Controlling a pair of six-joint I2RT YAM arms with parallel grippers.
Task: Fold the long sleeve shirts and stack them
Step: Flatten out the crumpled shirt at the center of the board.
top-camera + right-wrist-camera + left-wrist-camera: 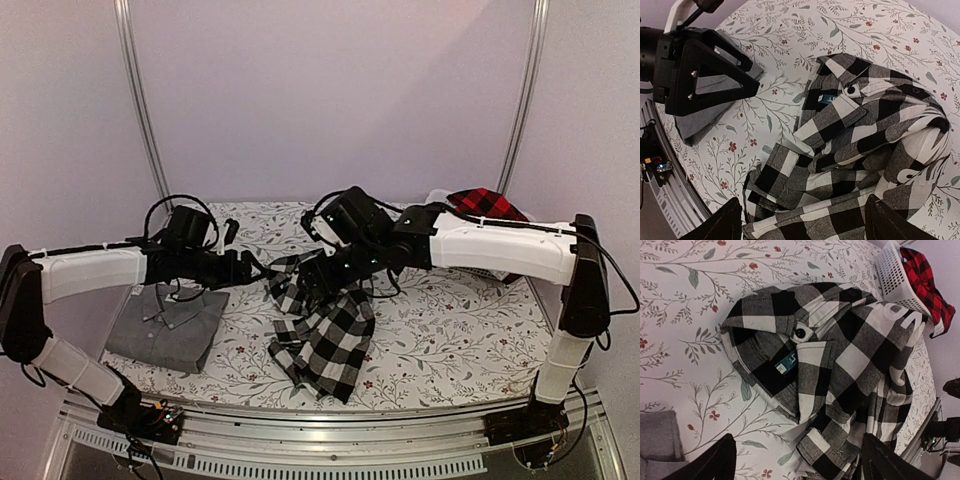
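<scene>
The black-and-white buffalo check shirt (322,335) lies crumpled in the middle of the table, collar and button up (830,355) (855,150), white lettering at one side. My left gripper (250,268) hovers open and empty over its left collar edge (797,462). My right gripper (318,278) hovers open and empty over the shirt's upper part (802,222). The plain grey shirt (170,325) lies folded at the left (657,440) (695,125). The red-and-black check shirt (485,203) lies in the basket at the back right (925,280).
The white plastic basket (895,275) stands at the back right, partly behind my right arm (437,197). The floral tablecloth (450,330) covers the table. The left gripper's body (700,70) is close to my right gripper. A metal rail (330,440) runs along the near edge.
</scene>
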